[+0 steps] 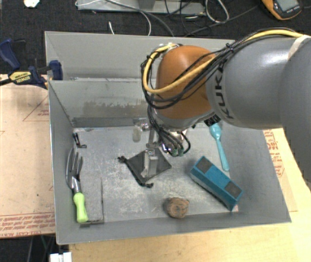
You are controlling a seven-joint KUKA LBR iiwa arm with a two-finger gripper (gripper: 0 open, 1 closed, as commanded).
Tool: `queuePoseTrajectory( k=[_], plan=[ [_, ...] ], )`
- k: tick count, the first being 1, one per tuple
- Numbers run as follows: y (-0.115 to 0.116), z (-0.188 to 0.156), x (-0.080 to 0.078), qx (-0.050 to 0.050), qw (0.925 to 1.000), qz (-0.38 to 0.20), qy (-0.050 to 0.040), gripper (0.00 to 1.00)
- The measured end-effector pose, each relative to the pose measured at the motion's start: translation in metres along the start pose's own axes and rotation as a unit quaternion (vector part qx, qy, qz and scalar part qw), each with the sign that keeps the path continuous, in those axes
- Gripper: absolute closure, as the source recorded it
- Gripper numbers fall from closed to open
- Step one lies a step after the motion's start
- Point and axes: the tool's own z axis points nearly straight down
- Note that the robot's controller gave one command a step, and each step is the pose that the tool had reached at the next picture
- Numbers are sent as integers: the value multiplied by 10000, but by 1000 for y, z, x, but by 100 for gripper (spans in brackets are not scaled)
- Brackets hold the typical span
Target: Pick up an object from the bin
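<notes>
My gripper hangs low in the middle of the bin, right above a flat black angular piece that lies on the floor; its lower end appears to touch the piece's right part. A brown lumpy rock-like thing rests near the front wall, below the gripper. To the right lies a blue oblong box with a dark end.
A light-blue plastic utensil lies at the right behind the blue box. A green-handled metal garden fork lies along the left wall, with a small black clip above it. The arm's bulk and orange cover hide the bin's back right.
</notes>
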Motion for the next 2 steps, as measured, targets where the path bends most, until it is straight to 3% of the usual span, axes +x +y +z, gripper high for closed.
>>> queuePoseTrajectory(
  k=[1,2],
  plan=[
    [-16,47,8,-4,9946,-1041,-4,0],
    [-62,82,-6,-11,9941,-1081,-24,100]
  ],
)
